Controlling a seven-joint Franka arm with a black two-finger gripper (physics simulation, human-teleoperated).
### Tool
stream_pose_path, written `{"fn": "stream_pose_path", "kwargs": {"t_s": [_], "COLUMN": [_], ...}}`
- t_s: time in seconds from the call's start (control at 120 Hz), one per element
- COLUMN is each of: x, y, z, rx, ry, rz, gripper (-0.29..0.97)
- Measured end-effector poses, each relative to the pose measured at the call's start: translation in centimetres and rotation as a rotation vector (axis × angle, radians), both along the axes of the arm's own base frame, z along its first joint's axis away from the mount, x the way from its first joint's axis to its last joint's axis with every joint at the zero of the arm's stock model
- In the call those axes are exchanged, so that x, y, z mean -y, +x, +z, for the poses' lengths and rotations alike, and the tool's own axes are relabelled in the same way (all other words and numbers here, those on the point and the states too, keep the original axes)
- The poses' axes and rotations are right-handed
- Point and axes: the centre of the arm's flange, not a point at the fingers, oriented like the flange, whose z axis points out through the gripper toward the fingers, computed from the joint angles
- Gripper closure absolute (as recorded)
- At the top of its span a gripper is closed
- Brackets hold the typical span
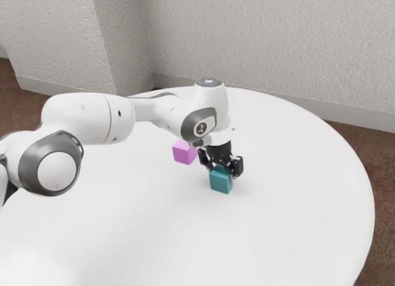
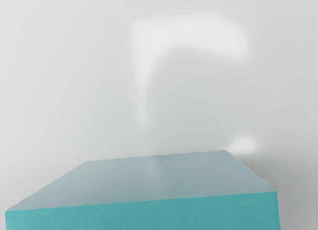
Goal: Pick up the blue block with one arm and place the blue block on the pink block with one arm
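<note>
In the exterior view the arm came in from nine o'clock and bent down over the middle of the round white table. Its gripper hung straight above the blue block, teal in shade, with its black tips down at the level of the block's top edge. Whether it was pinching the block or merely stood spread round it could not be told from this side. The blue block seemed to sit flat on the table, a soft shadow tight under it, so it looked not yet lifted. The pink block lay at about ten o'clock from the blue one, near it but apart, partly behind the wrist, its top bare.

In the wrist view the blue block lay just under the hand, its flat top and one side face showing, squared to the camera. Beyond it was plain white table with a pale glare patch on it.

By my reading the step in hand was the pick-up, at the point of grasping. The next move called for a firm hold on two opposite faces, then a straight lift high enough to clear the pink block's top. After that came a short carry toward ten o'clock, a check that the two blocks were centred and square, and a gentle lowering before letting go
</note>
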Motion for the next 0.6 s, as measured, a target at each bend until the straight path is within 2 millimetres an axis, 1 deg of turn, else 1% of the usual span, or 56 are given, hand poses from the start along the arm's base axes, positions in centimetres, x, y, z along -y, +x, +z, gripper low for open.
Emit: {"fn": "stream_pose_path", "kwargs": {"t_s": [0.392,0.6], "x": [-0.01,0.00], "y": [0.05,0.07], "z": [0.09,0.15], "rx": [0.001,0.002], "ry": [-0.001,-0.004], "rz": [0.001,0.003], "gripper": [0.23,0.30]}}
